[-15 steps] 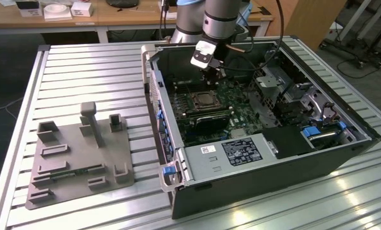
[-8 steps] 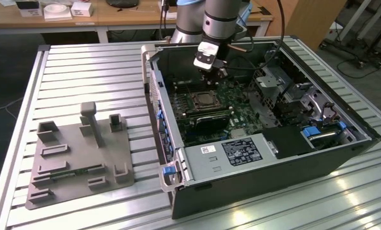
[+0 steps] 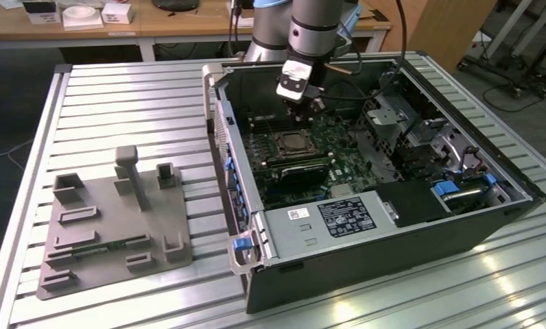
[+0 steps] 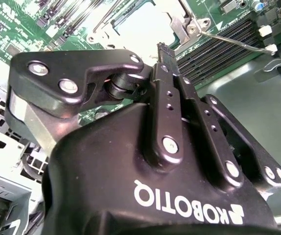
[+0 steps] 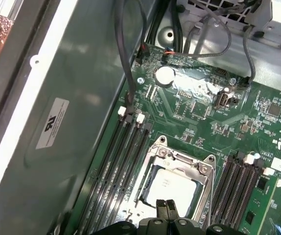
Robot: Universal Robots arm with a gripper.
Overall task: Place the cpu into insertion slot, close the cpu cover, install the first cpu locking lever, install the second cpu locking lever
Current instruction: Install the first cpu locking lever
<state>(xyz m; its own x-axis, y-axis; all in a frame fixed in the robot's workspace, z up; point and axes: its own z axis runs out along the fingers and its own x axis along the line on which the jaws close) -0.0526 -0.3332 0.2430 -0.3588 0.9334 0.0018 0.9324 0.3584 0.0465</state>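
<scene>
Circuit board (image 5: 194, 105) green; cpu (image 5: 172, 188) seemingly pale silvery-grey; cpu cover (image 5: 182, 156) silver; gripper (image 5: 167, 205) black; table (image 3: 117, 103) ribbed silver.

White lettering (image 4: 189, 203) on gripper (image 4: 164, 49) housing, second wrist view, inverted. White sticker w/ dark mark (image 5: 52, 122) on case wall (image 5: 81, 73), first wrist view. Black label (image 3: 346, 216) and small white label (image 3: 298, 213) on grey cage (image 3: 291, 240), lower centre of exterior view; print too small to read.

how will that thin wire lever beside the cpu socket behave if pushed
The lever is a slim bare metal rod, so it is probably springy rather than rigid. Its smooth, narrow surface may let the hand slip off.
</scene>
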